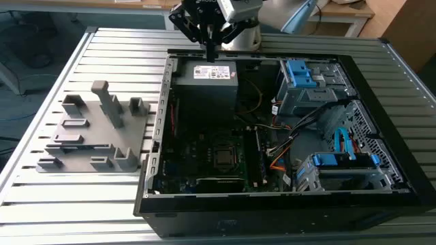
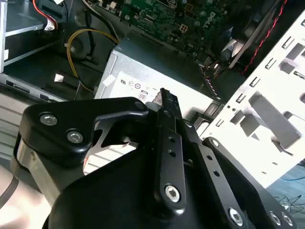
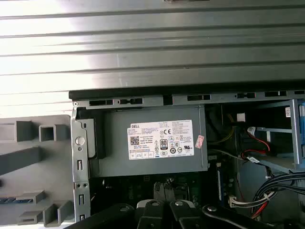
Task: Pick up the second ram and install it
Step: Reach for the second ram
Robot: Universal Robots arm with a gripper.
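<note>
Above slatted table (image 1: 75,214), claw (image 1: 208,42) hangs empty.

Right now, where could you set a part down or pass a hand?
Bare table slats lie in the exterior view's top left, beyond the grey fixture, and bottom left, between the fixture and the table's edge, beside the computer case. Crowded: inside the case, among cables and drive cages, and over the power supply, where the gripper hangs.

Open computer case (image 1: 286,209), grey power supply (image 1: 204,92), grey fixture (image 1: 89,135) on slatted table (image 1: 68,204)
</note>
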